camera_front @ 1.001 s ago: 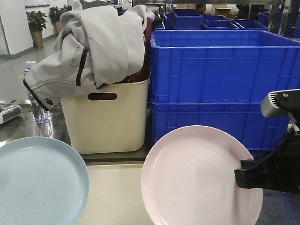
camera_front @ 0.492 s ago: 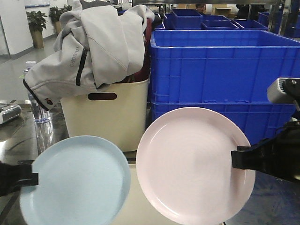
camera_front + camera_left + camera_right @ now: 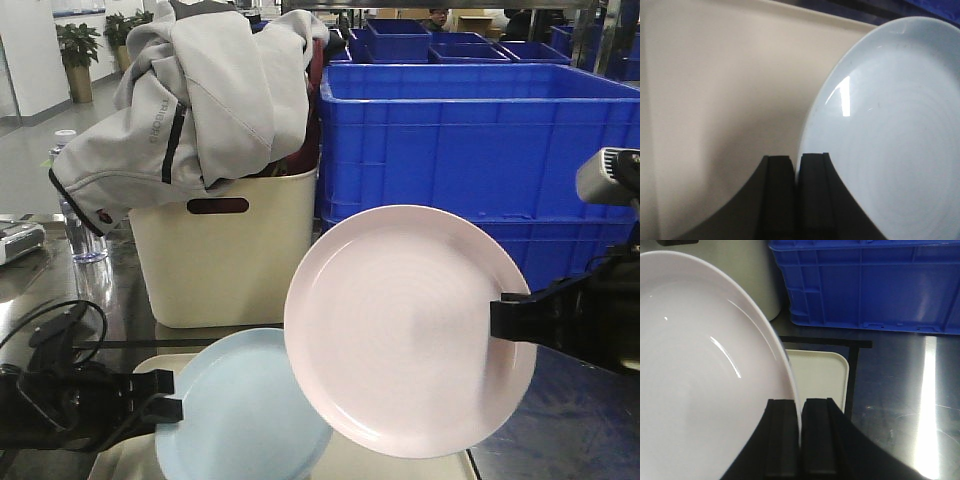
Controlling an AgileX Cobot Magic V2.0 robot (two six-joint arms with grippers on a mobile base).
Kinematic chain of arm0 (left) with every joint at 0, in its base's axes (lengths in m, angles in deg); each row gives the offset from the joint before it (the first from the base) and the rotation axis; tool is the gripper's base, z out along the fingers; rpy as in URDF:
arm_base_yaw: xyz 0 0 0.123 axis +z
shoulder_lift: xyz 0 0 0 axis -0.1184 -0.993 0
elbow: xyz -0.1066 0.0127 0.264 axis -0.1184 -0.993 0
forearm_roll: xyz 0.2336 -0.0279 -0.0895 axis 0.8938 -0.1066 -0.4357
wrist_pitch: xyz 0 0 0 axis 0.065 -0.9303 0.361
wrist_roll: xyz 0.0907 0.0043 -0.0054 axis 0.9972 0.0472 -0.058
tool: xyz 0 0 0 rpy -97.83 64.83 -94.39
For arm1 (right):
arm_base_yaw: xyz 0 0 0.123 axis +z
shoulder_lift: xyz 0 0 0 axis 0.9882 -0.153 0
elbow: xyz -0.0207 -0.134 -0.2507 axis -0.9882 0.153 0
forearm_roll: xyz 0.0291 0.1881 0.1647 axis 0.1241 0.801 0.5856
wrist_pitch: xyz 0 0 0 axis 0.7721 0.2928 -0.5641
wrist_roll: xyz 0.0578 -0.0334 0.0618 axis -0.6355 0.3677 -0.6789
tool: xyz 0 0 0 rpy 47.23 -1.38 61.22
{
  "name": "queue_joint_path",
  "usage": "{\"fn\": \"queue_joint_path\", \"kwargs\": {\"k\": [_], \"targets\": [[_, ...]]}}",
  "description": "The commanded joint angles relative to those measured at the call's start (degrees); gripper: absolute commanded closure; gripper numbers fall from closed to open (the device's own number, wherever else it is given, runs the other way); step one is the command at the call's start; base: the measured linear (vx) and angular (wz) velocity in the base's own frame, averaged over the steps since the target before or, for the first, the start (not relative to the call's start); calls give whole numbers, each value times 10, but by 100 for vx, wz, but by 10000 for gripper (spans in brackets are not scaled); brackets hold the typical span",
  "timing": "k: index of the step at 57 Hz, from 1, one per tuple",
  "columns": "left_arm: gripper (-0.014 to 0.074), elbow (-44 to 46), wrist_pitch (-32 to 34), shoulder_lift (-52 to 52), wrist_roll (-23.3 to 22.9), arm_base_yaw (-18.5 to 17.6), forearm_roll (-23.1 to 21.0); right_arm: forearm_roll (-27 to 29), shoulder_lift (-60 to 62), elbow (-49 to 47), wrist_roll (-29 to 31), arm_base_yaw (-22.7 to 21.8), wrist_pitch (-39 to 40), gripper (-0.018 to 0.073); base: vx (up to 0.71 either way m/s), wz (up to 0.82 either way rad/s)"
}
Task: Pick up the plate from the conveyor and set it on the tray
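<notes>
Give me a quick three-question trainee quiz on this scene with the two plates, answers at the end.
1. True or false: the right pincer grips the pink plate by its rim.
2. The left pincer holds a second plate. Which colour is it? A) pale blue B) green C) red
3. Fill in: the grey jacket is draped over the cream ____.
Key: 1 true; 2 A; 3 tub.

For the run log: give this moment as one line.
left fingers: shut on blue plate, over tray | right fingers: shut on pink plate, raised, tilted, not yet on tray
</notes>
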Motion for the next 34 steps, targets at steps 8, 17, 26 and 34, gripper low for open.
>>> {"fn": "queue_joint_path", "kwargs": {"k": [8,17,26,34], "targets": [[437,18,25,16,35,-22,-47,-4,10,-18,1,-1,52,571,0,0],[297,18,32,16,35,-26,-57,-3,10,-18,1,-1,50,571,0,0],[184,18,38,19,38,-26,-56,-3,10,-18,1,-1,44,570,0,0],[164,18,44,50,82,-25,-55,1,9,-17,1,-1,42,570,0,0]]}}
